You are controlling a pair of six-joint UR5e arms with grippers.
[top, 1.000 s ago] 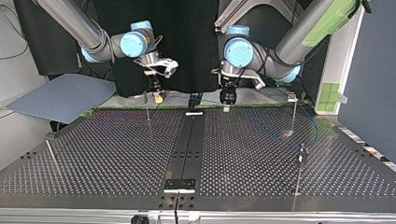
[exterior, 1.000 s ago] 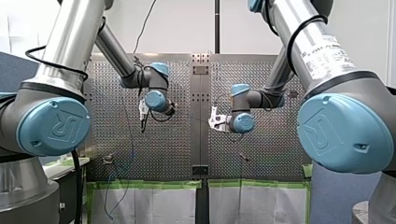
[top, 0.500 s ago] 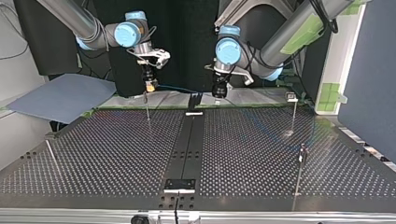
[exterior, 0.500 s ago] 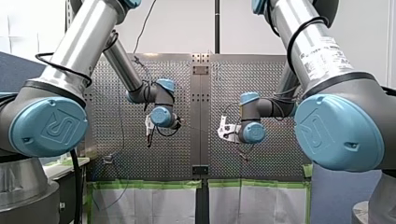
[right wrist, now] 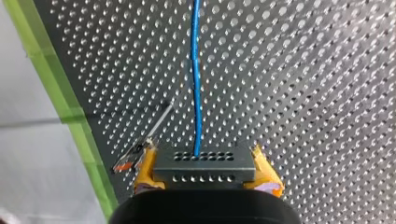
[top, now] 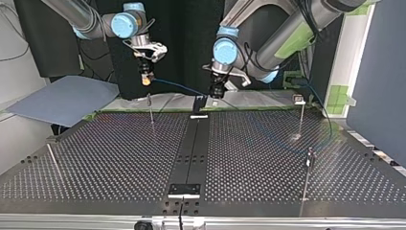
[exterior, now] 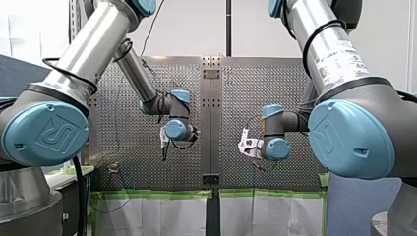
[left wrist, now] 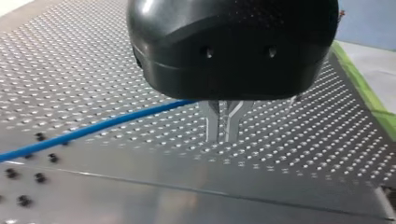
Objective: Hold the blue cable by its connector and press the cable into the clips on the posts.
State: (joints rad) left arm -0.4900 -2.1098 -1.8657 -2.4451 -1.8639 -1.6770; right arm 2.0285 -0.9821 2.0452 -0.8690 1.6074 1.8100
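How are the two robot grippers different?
My left gripper has thin metal fingers, nearly together on the blue cable. My right gripper has yellow pads, set wider apart on the dark connector. Both hold the same cable above the table.

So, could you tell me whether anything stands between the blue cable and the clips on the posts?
Nothing visible does. In the top view the blue cable runs between my right gripper and my left gripper, with only open air down to the nearest post.
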